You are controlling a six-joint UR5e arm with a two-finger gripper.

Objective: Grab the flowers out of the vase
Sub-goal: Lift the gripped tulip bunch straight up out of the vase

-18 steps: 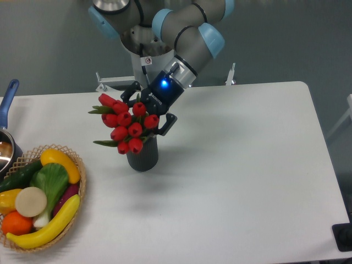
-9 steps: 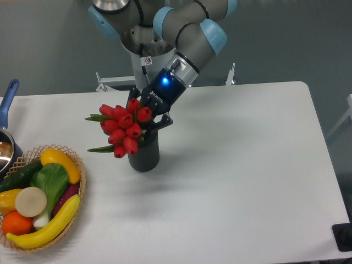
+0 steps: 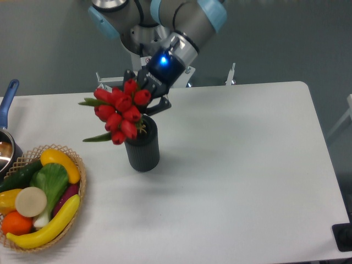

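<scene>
The flowers point(image 3: 118, 113), a tight bunch of glossy red tulip buds with green leaves, tilt to the left above the vase point(image 3: 143, 149), a dark grey ribbed cylinder standing on the white table. My gripper point(image 3: 146, 105) is shut on the flowers at the stems, just above the vase's mouth. The stem ends still reach into the mouth, and most of the stems are hidden by the buds and the fingers.
A wicker basket point(image 3: 29, 154) of toy fruit and vegetables sits at the table's front left. A pot with a blue handle point(image 3: 7, 99) is at the left edge. A metal bracket point(image 3: 107, 83) stands behind the table by the arm's base.
My gripper has risen and moved back, lifting the flowers up out of the vase. More of the vase's top now shows. The vase has stayed in place.
</scene>
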